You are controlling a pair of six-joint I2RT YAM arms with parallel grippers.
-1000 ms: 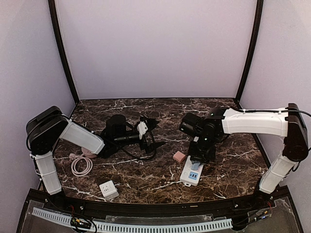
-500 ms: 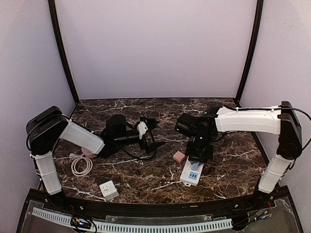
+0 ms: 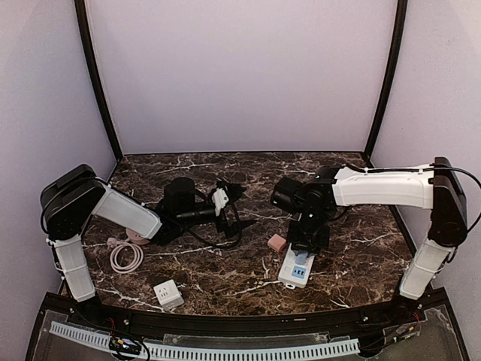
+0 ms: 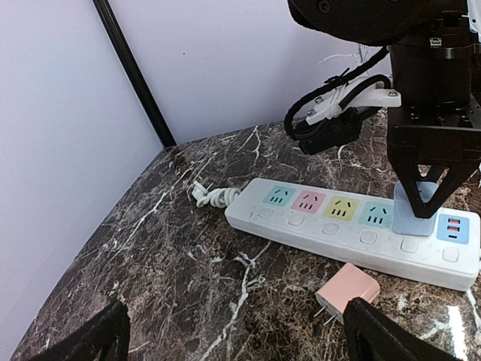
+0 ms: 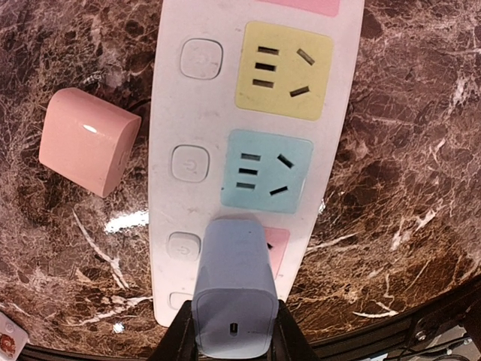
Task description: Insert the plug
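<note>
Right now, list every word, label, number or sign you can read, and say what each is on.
Words, brands, numbers: none readable.
power strip: a faint power symbol on each switch button.
blue-grey plug in the right gripper: one small mark, too small to read.
white object at the right wrist view's lower-left corner: reddish mark, too blurred to read.

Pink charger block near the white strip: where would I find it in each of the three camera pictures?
Top external: the pink charger block lies right of centre, just left of the white power strip.
Left wrist: bottom right, in front of the strip, prongs pointing left.
Right wrist: upper left, left of the strip.
Shared landmark: the white power strip, beside the block in every view.
</note>
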